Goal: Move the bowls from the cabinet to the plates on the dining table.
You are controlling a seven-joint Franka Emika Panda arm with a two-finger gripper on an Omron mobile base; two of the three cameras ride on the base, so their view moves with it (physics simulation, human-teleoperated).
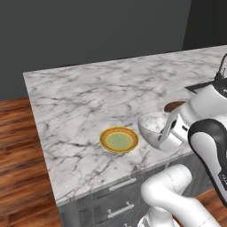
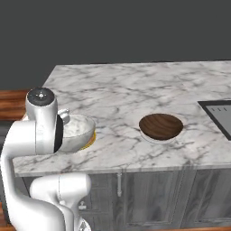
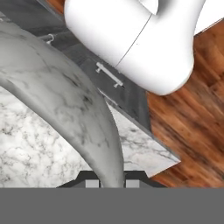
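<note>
My gripper (image 3: 109, 181) is shut on the rim of the white marble bowl (image 1: 152, 127), with one finger on each side of its wall (image 3: 65, 100). The bowl hangs tilted over the dining table (image 1: 80, 102), close to its near edge and just right of the yellow plate (image 1: 119, 139). From the right base view the same bowl (image 2: 77, 131) covers most of the yellow plate (image 2: 91, 141). The dark brown bowl (image 2: 161, 126) rests upright on the pale plate (image 2: 158, 140) further right. The cabinet is in view.
A dark sink inset (image 2: 217, 113) lies in the tabletop at the right, with a faucet (image 1: 220, 71) beside it. Grey drawers with silver handles (image 1: 120, 208) run under the near table edge. Wooden floor (image 1: 17, 159) lies to the left.
</note>
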